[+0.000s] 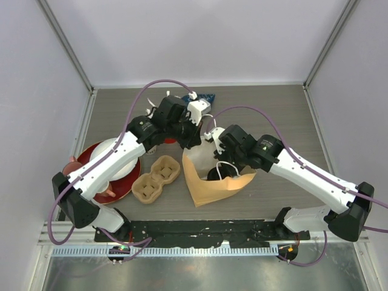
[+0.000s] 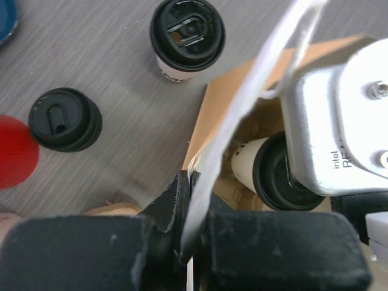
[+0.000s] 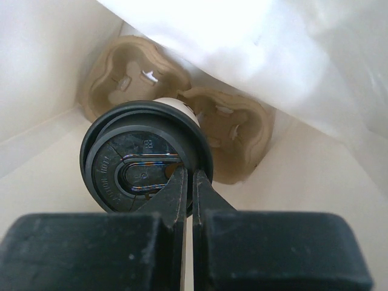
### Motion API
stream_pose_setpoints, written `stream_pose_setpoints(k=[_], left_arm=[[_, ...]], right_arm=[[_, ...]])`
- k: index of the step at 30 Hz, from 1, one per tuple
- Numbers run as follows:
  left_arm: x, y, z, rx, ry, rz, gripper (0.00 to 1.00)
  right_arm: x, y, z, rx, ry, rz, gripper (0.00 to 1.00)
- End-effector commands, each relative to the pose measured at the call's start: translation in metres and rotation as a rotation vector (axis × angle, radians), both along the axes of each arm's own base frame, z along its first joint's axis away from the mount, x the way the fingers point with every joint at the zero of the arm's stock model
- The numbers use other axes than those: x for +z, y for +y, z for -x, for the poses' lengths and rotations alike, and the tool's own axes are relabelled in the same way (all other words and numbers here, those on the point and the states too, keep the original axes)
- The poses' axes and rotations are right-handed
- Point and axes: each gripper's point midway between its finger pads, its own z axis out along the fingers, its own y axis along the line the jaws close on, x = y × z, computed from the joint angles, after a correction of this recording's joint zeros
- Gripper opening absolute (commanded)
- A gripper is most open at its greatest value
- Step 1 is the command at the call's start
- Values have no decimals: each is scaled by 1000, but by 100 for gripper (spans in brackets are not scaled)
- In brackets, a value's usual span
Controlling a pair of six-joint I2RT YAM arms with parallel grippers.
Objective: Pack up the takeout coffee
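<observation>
With left gripper (image 2: 188, 194) clamped on the white edge of the paper bag (image 1: 212, 189), holding its mouth open on the table (image 1: 273, 115). Inside, just at the pulp carrier (image 3: 233, 130), one takeout coffee (image 3: 142, 160), right gripper (image 3: 188, 182) pinching shut on its lid rim (image 3: 91, 142). Probably handling light, thin-walled, crushable, lid liable to pop; gripping lower down looking safer. Standing outside: second cup (image 2: 187, 33), third cup (image 2: 63, 118).
</observation>
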Motion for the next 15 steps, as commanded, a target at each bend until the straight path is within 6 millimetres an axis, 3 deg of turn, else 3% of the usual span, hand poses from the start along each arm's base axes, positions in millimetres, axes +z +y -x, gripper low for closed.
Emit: stream_pose_setpoints(k=[1,7,13,15], left_arm=[[47,7,-27,154,-160,100,0],[43,21,-25,209,-162,70,0],[58,31,-27,233,-196,75,0],[55,31,-22,196,-192,68,0]], right_arm=[[-12,-10,14,-4,60,43,1],[-14,-15,11,-81,95,79,1],[-18,-16,5,-112,125,154,1],[-17,-20,5,-143,144,167,1]])
